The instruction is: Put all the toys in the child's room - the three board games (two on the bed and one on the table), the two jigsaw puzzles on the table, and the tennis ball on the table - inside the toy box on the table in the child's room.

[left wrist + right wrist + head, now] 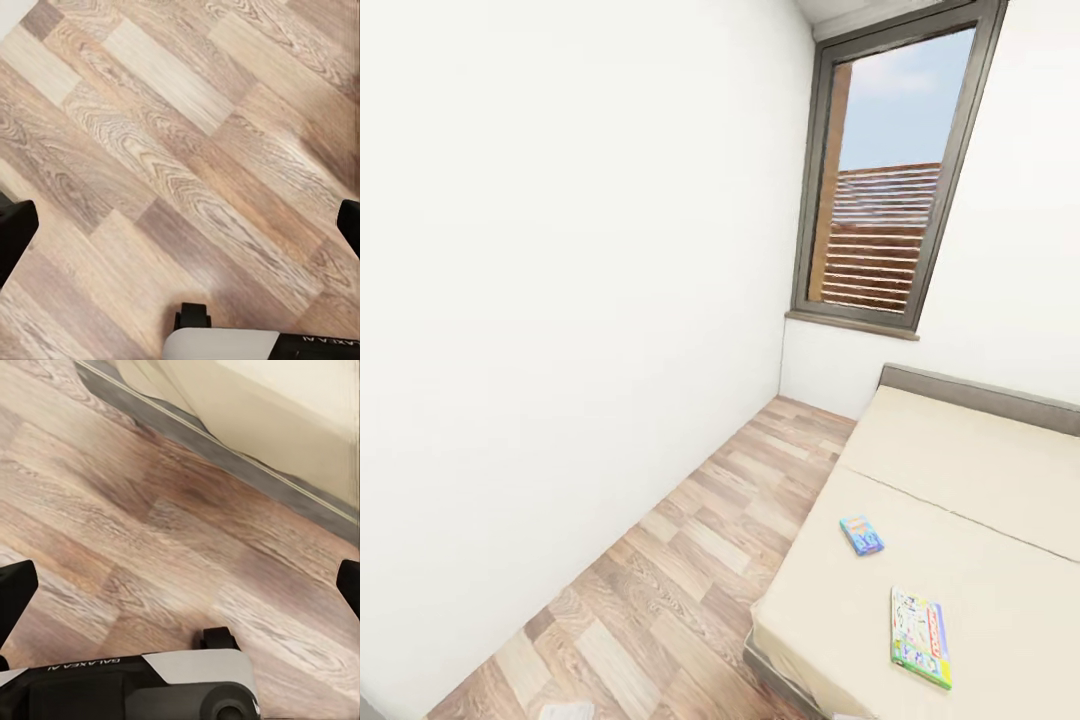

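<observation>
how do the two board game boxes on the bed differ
The small blue square box is much smaller than the longer white-green printed box. The blue one lies farther up the beige bed, the white-green one nearer the camera. Both lie flat, apart, on the cover.

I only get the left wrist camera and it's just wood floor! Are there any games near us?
Observer: Yes. The head view shows a bed to our right with two board games on it: a small blue game and a longer white-green game.
Operator: Are they stacked up?
Observer: No, they lie apart, both flat on the beige cover. The white-green one is closer to us.
Operator: Is my other hand holding anything?
Observer: No. In the right wrist view the right fingers are spread wide over bare floor, beside the bed's dark frame.
</observation>
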You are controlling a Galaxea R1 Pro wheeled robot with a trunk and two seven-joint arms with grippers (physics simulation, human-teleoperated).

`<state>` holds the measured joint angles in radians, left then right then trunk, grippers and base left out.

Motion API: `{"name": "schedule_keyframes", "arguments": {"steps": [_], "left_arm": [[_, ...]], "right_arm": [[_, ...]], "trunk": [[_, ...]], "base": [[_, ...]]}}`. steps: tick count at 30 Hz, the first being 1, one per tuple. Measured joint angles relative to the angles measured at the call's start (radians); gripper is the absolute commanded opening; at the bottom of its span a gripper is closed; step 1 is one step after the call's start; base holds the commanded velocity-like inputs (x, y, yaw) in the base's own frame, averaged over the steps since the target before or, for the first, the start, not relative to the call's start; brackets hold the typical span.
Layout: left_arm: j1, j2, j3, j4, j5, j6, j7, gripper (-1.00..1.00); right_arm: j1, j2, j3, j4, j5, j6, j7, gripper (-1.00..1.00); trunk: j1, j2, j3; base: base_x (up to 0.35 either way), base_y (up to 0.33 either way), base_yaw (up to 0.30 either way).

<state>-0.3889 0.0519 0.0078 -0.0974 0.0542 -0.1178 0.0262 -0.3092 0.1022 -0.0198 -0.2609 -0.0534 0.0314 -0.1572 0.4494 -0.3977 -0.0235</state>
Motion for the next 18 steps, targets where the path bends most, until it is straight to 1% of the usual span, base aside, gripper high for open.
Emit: {"name": "schedule_keyframes", "arguments": {"steps": [18], "left_arm": [[0.000, 0.001, 0.000, 0.000, 0.000, -0.001, 0.000, 1.00]], "right_arm": [[0.000, 0.000, 0.000, 0.000, 0.000, 0.002, 0.000, 1.00]], "trunk": [[0.000, 0.000, -0.012]], "base": [[0.000, 0.000, -0.276]]}}
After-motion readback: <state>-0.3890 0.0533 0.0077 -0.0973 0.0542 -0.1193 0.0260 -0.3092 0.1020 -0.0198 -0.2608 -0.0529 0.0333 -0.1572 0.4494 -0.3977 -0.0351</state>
